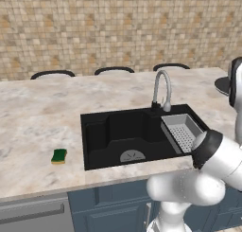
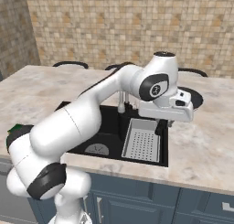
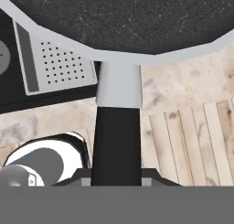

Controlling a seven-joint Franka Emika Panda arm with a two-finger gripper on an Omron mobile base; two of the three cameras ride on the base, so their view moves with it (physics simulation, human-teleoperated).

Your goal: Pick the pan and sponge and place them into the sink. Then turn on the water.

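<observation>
The white arm is rising from the base and bending forward over the sink [image 2: 109, 127], its forearm reaching up and to the right, with the wrist turned so the hand is pointing down beside the basin's right edge. In the right base view the pincer [image 2: 163, 123] is hanging just below the hand, above the right side of the grey perforated drainer tray [image 2: 142, 145] and the marble worktop [image 2: 201, 145].

In the hand view the pincer [image 3: 117, 173] is closing tightly on the dark handle of the pan [image 3: 119, 17]; the handle is running straight up between the two dark tips to a grey neck that joins the pan's greyish rim. The pan's black speckled underside or bowl is spreading across the top of that view, and I cannot tell which face it is. Beneath it the drainer tray [image 3: 59, 67] and a strip of the black basin are lying to the left, and pale worktop and wooden floor planks [image 3: 192, 141] to the right.

The sponge [image 1: 59, 156] is lying flat on the worktop, green face up, well apart from the sink [image 1: 108, 131] on its left. The silver gooseneck faucet [image 1: 162, 86] is standing behind the basin, near the tray.
</observation>
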